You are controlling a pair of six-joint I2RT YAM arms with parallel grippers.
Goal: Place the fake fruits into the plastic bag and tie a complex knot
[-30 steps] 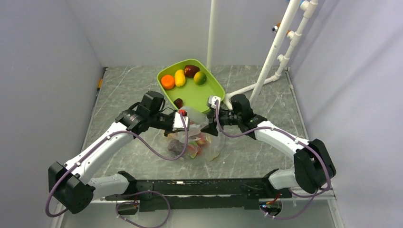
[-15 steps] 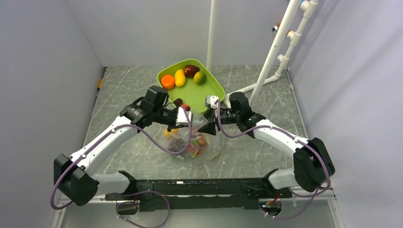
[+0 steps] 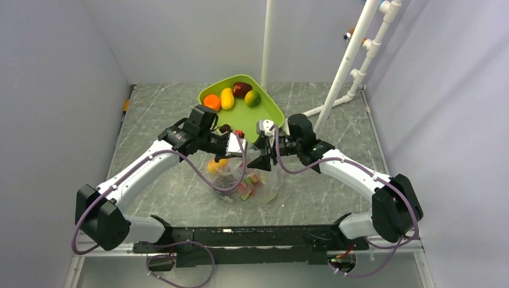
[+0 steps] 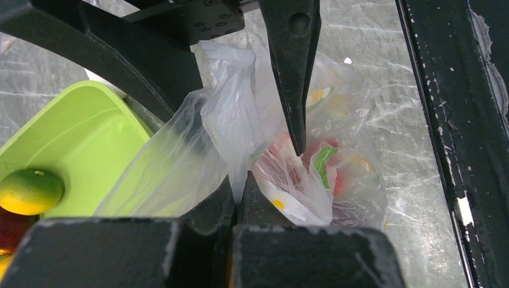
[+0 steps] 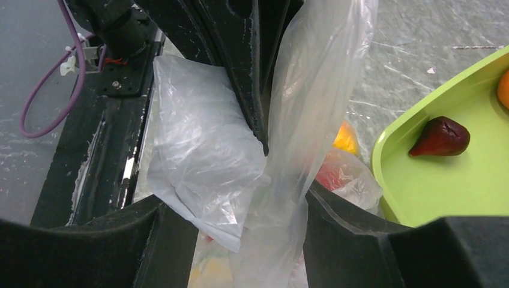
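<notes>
Grey marble tabletop (image 3: 162, 114) carries the plastic bag (image 3: 251, 183), with fake fruits (image 3: 245, 189) pooled in its belly and its gathered neck rising roughly upright. The left gripper (image 4: 238, 189) is clenched on that neck from the left. The right gripper (image 5: 237, 207), jaws apart, straddles the film from the right, nearer the green tray (image 3: 267, 114).

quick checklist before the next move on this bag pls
1. left hand shut on plastic bag mouth: ok
2. right hand clamped on the other strip: not ok, jaws apart around the film
3. lime green tray emptied: not ok, orange, yellow oblong, green-yellow fruit, two maroon fruits lie on it
4. knot tied: not ok, none visible
5. bag free of tears: cannot tell
</notes>
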